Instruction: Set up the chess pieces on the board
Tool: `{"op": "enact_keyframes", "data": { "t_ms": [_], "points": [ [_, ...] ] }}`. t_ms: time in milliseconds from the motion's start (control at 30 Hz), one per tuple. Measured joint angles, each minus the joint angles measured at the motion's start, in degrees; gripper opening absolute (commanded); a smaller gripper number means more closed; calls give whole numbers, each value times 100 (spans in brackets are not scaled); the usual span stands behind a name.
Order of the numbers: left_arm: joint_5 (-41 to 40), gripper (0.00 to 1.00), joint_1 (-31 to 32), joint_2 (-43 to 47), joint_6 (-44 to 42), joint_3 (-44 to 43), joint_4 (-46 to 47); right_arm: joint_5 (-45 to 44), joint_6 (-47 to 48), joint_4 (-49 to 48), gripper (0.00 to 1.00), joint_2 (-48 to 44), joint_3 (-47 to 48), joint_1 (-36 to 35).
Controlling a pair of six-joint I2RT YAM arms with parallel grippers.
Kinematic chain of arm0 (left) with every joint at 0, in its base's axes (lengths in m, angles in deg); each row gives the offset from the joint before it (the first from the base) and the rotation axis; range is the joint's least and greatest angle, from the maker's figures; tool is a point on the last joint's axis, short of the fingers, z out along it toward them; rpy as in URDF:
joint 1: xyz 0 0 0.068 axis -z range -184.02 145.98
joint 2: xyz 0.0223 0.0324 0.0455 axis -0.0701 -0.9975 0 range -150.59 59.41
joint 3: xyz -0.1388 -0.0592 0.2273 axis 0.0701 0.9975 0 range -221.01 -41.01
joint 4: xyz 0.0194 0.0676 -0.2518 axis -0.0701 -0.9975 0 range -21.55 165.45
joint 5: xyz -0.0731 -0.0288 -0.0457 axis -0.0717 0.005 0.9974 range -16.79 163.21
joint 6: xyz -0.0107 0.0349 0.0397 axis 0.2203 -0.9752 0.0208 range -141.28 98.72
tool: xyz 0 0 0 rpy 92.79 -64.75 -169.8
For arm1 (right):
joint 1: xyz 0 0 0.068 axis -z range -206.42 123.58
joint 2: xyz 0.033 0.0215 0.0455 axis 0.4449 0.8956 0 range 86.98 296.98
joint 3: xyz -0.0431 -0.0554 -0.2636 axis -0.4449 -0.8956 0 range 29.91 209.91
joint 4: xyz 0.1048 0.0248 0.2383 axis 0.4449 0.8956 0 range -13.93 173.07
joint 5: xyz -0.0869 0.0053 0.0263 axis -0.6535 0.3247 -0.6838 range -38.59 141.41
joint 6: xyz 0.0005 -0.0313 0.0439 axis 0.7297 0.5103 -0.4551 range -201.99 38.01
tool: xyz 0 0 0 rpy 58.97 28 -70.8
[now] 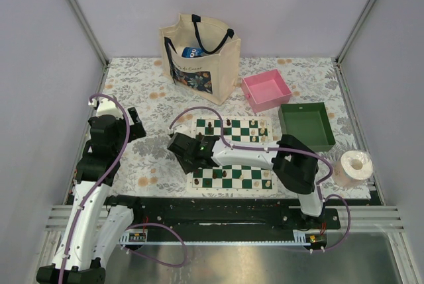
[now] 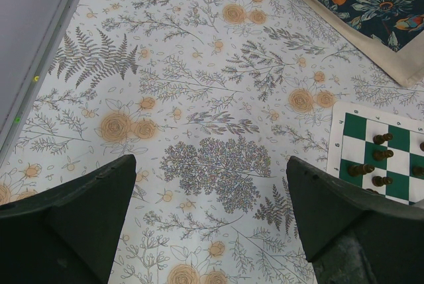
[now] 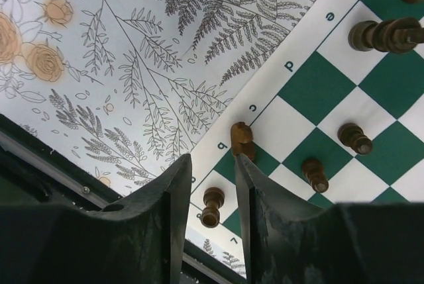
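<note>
The green and white board (image 1: pixel 246 153) lies in the middle of the table. Dark pieces (image 1: pixel 227 124) stand along its far row and more pieces (image 1: pixel 228 174) along its near row. My right gripper (image 1: pixel 184 153) hangs over the board's left edge. In the right wrist view it (image 3: pixel 212 165) is narrowly open, and a dark rook (image 3: pixel 212 206) stands free on the corner square between the fingers. A dark knight (image 3: pixel 242 140) stands just past the right fingertip. Dark pawns (image 3: pixel 354 138) stand further in. My left gripper (image 2: pixel 211 165) is wide open and empty over the tablecloth, left of the board (image 2: pixel 354 148).
A cream tote bag (image 1: pixel 199 55) stands at the back, with a pink tray (image 1: pixel 266 91) and a green tray (image 1: pixel 306 125) to its right. A paper roll (image 1: pixel 351 167) sits at the right front. The black rail (image 3: pixel 40 165) runs along the table's near edge.
</note>
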Motion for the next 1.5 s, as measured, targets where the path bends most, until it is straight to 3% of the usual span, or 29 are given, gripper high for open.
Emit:
{"op": "enact_keyframes", "data": {
  "t_ms": [533,1500],
  "points": [
    [0,99,0,4,-2,0,0,354,339,173,43,289,42,496],
    [0,99,0,4,0,0,0,949,387,17,43,614,39,562]
  ]
}}
